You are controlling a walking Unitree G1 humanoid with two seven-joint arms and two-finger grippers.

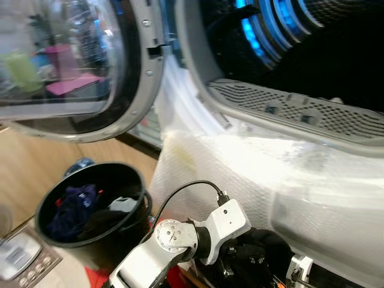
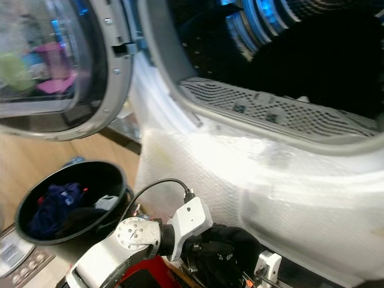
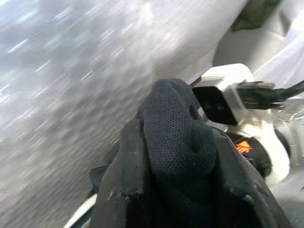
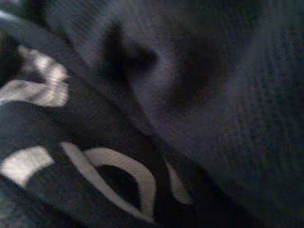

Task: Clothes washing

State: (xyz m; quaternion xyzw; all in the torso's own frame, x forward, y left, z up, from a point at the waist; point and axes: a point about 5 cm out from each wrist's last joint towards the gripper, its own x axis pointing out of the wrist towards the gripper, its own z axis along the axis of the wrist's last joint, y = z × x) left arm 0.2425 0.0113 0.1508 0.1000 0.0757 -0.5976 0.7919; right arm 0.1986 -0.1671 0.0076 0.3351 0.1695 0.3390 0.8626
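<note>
Gripping a black garment (image 3: 178,142) in my left gripper (image 3: 175,199), I should lift it clear of the washer's rim (image 1: 288,111); right jaws' state unclear.

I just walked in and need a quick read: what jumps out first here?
The open washing machine drum, dark with blue glints, sits straight ahead with its round door swung left. Low in front, the left gripper is clamped on a black mesh garment. A black laundry bucket holding dark clothes stands lower left.
</note>
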